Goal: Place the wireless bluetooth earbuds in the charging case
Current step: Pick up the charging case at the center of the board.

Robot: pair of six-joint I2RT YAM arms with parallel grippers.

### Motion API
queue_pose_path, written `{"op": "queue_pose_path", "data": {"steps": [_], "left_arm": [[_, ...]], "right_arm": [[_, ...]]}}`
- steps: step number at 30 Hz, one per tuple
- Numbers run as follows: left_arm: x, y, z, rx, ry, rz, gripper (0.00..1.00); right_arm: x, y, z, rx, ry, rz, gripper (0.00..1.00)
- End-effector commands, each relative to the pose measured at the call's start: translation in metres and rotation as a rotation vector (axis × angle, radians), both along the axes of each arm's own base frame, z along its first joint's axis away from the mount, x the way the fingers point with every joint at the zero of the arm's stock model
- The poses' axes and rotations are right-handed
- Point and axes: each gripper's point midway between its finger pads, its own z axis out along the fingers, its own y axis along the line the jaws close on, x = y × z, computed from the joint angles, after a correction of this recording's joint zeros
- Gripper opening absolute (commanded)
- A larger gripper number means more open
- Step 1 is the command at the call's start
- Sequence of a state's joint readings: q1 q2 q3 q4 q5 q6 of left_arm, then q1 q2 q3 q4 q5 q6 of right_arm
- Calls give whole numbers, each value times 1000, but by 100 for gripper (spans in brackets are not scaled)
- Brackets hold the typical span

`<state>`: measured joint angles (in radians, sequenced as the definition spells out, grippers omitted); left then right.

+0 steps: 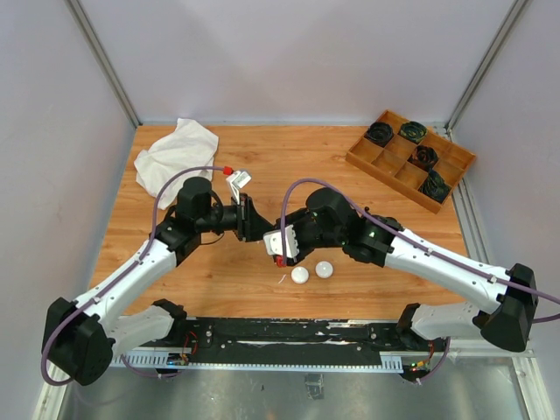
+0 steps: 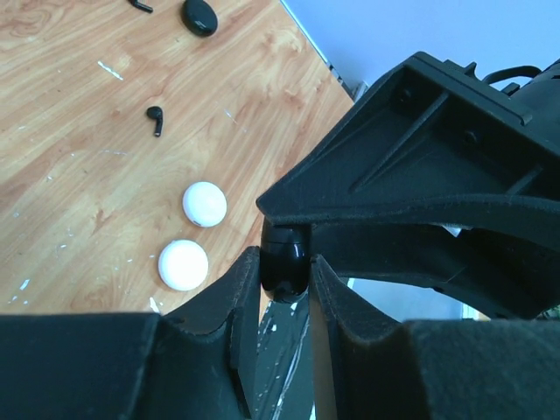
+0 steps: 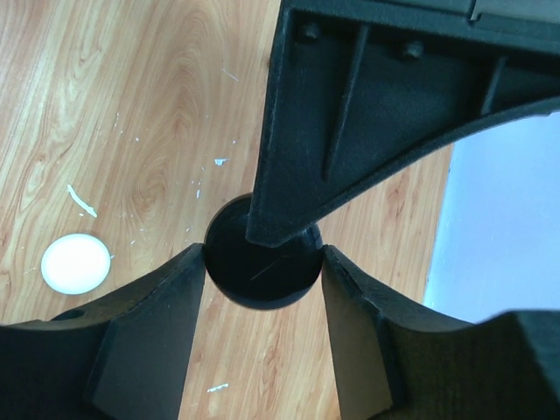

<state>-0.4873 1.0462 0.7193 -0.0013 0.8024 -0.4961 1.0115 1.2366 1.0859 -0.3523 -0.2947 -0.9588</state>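
A round black charging case (image 3: 261,273) hangs above the table between both grippers. My right gripper (image 3: 262,258) is opening across its width, a finger at each side. In the left wrist view the case (image 2: 286,262) shows edge-on, and my left gripper (image 2: 287,269) is shut on its thin rim. In the top view the left gripper (image 1: 254,226) and right gripper (image 1: 282,241) meet at the table's middle and hide the case. Two black earbuds lie loose on the wood. Whether the case's lid is open I cannot tell.
Two white round pucks (image 1: 300,275) (image 1: 325,269) lie just in front of the grippers. Another black case (image 2: 199,16) lies farther off. A wooden divided tray (image 1: 378,164) with coiled dark cables stands at the back right. A white cloth (image 1: 175,153) lies at the back left.
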Motion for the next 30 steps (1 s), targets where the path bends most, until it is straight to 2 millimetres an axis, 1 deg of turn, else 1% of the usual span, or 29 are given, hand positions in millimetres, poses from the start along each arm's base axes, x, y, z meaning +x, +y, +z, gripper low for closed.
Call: {"op": "queue_pose_path", "data": {"steps": [1,4,7,9,12,15,17,19,20,23,28,30], "left_arm": [[6,5,17,-14,-118,35,5],[12,11,19,-12,-175,97,0],[13,15,26,-48,-240,134,0],[12,17,32,-88,-286,153,0],[10,21,48,-151,-359,182,0],[8,24,64,-217,-426,207,0],[6,26,76,-263,-468,219,0],[3,28,87,-303,-511,222,0],[2,28,92,-320,-533,222,0],[-1,29,106,-355,-583,215,0],[-9,29,124,-431,-641,196,0],[-13,31,128,-464,-658,196,0]], "right_arm": [[0,0,18,31,-4,-33,59],[-2,-5,23,73,65,-67,62],[-6,-8,34,158,174,-89,64],[-5,-10,43,231,240,-118,65],[-4,-12,57,364,361,-172,66],[-4,-11,70,496,448,-179,66],[-4,-12,74,562,496,-197,66],[-2,-13,81,644,522,-228,66],[-2,-14,78,672,540,-243,66],[-3,-19,89,774,542,-243,66],[-4,-21,106,898,542,-206,65],[-5,-19,110,936,564,-180,65]]}}
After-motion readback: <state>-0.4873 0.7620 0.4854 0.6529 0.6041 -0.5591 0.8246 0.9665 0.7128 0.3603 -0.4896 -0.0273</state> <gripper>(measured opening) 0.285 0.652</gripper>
